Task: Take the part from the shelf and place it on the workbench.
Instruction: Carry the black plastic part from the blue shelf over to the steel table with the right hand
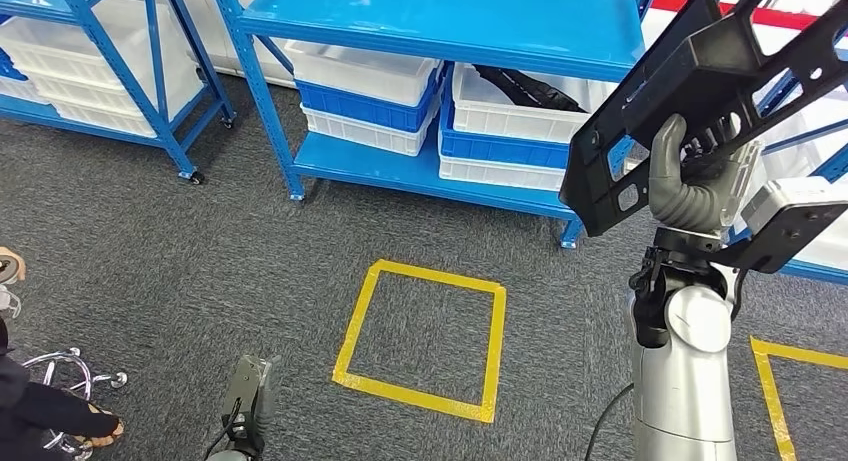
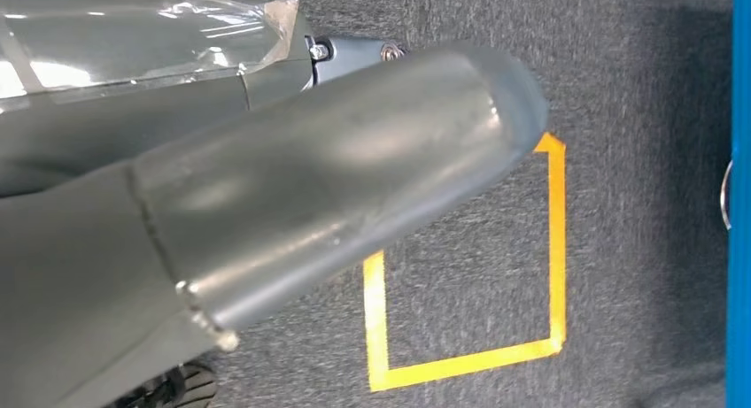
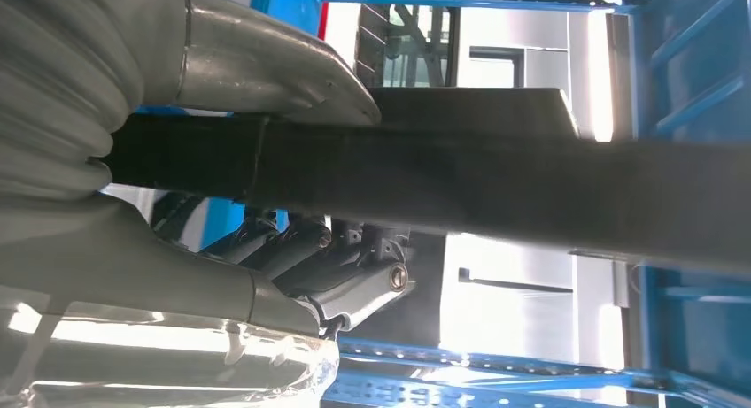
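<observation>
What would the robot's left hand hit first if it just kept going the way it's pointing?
Most likely the grey carpet. The left hand hangs low and points down at the floor, near a corner of the yellow tape square. Nothing shows between them, though depth is hard to judge.

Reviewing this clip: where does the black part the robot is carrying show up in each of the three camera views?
Head view: the black part is at upper right, raised and gripped by the right hand.
Left wrist view: not in it; carpet and the yellow tape square.
Right wrist view: a dark bar across the middle, under the thumb.
Shared landmark: the blue shelf.
</observation>
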`<action>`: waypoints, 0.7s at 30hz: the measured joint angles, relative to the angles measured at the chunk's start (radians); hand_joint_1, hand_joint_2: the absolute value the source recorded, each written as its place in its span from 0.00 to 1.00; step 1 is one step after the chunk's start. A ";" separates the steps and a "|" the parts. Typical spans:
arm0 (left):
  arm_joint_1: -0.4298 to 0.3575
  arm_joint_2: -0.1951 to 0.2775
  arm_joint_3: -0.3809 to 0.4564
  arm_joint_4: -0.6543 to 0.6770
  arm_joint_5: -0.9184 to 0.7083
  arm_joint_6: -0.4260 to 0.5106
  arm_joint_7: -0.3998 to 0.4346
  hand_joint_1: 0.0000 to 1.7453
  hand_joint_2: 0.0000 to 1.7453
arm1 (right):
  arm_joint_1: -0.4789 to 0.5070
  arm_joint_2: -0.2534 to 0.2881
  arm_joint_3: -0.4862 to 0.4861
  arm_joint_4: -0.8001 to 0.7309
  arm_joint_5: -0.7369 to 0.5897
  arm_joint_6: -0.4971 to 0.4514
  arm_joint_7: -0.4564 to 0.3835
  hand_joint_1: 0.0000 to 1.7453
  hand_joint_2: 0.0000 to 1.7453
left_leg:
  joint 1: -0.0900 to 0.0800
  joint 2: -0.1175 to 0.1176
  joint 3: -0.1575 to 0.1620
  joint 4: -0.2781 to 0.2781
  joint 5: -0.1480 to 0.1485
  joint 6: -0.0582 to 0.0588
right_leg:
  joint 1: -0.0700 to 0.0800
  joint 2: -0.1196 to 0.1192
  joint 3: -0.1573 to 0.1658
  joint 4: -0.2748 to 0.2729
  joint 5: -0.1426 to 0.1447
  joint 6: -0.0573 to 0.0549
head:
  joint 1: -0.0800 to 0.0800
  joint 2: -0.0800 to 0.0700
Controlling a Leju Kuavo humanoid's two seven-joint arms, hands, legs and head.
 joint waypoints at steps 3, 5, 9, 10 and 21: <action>0.000 0.000 -0.001 0.000 0.000 0.000 0.000 0.00 0.00 | 0.004 0.000 -0.001 0.002 0.000 0.000 0.000 1.00 1.00 | -0.001 -0.001 -0.021 0.001 0.019 -0.007 | 0.000 0.000 0.101 -0.136 0.045 0.020 | 0.000 0.000; 0.000 -0.001 -0.002 0.000 0.000 0.000 0.000 0.00 0.00 | 0.003 0.000 -0.001 0.002 0.000 0.000 0.000 1.00 1.00 | -0.003 -0.001 -0.030 0.001 0.032 -0.017 | 0.005 0.001 0.176 -0.259 0.074 0.018 | -0.001 0.000; 0.000 0.000 -0.006 0.000 0.002 0.000 0.000 0.00 0.00 | 0.002 0.000 -0.002 0.003 0.000 0.000 0.000 1.00 1.00 | -0.002 -0.003 -0.040 -0.002 0.050 -0.041 | 0.006 0.002 0.175 -0.294 0.094 -0.004 | -0.001 0.000; 0.000 0.001 -0.006 0.000 0.003 0.000 0.000 0.00 0.00 | 0.001 0.001 -0.002 0.003 0.001 -0.001 0.000 1.00 1.00 | 0.000 -0.004 -0.047 0.011 0.033 -0.046 | 0.002 0.001 0.171 -0.296 0.103 -0.014 | -0.003 0.000; 0.003 0.003 -0.006 0.000 0.046 0.031 -0.007 0.00 0.00 | -0.012 0.032 -0.008 0.042 0.004 0.001 0.009 1.00 1.00 | 0.009 -0.006 0.087 0.027 -0.077 -0.057 | 0.003 -0.001 0.100 -0.288 0.167 -0.016 | -0.005 0.000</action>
